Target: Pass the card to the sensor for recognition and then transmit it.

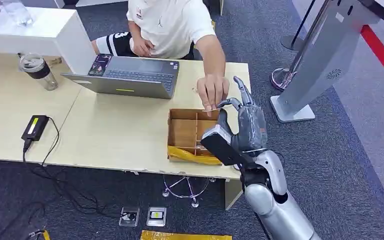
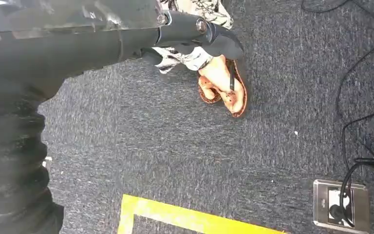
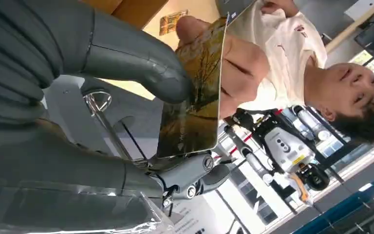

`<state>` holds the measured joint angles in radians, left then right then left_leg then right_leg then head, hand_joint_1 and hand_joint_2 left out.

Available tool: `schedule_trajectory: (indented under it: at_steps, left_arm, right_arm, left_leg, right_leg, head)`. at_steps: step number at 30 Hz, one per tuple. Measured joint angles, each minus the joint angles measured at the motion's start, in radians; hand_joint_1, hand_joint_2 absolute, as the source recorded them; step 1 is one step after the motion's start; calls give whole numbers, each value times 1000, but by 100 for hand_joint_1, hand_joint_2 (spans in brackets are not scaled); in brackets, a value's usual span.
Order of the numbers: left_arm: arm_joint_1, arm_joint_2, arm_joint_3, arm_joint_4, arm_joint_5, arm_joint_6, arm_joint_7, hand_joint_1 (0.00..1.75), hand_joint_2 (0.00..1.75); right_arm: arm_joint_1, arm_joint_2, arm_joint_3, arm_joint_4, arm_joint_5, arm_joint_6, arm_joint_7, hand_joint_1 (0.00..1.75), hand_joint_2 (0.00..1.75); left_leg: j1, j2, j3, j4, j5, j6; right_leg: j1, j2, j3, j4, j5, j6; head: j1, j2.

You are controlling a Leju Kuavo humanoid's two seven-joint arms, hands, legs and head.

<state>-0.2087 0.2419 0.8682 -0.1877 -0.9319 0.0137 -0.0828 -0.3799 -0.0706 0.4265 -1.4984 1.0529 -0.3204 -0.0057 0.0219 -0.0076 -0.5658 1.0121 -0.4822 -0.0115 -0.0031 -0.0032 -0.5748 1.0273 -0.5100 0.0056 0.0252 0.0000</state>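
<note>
Card (image 3: 195, 92) sits between the right hand's (image 1: 242, 120) thumb and fingers (image 3: 195, 175), pinched while a person's hand (image 1: 212, 90) also grips its far edge above the cardboard box (image 1: 185, 130), long axis running across the palm.

Little can be read from here. The person's dark shorts (image 1: 114, 43), far across the bench from the right hand (image 1: 242, 125), carry a white number, seemingly a 3. The white shirt (image 1: 172, 22) bears a small red mark at the chest and a dark figure logo, neither legible. Any print on the card (image 3: 197, 92) is too blurred to read.
</note>
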Motion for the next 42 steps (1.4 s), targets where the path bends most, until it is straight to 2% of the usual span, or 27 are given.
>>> schedule_trajectory:
  at_steps: [15, 21, 32, 42]
  left_arm:
    - [2, -3, -3, -1, 21, 2, 23, 0, 175]
    - [1, -3, -3, -4, 22, -2, 24, 0, 175]
    - [4, -3, -4, -11, 29, -3, 24, 0, 175]
    - [8, -4, -5, -19, 42, 12, 26, 0, 175]
  right_arm:
    - [50, -3, 2, -1, 14, 16, -6, 175, 175]
    - [86, -3, 30, 15, 64, -8, -19, 175, 175]
    - [111, -11, 57, 43, 69, 3, -6, 175, 175]
    - [119, -22, 67, 82, 85, 3, 38, 175, 175]
  left_leg:
    - [0, 0, 0, 0, 0, 0]
    - [0, 0, 0, 0, 0, 0]
    - [0, 0, 0, 0, 0, 0]
    - [0, 1, 0, 0, 0, 0]
  right_leg:
    - [0, 0, 0, 0, 0, 0]
    - [0, 0, 0, 0, 0, 0]
    - [0, 0, 0, 0, 0, 0]
    - [0, 1, 0, 0, 0, 0]
  head:
    - [0, 0]
    - [0, 0]
    - [0, 0]
    - [0, 0]
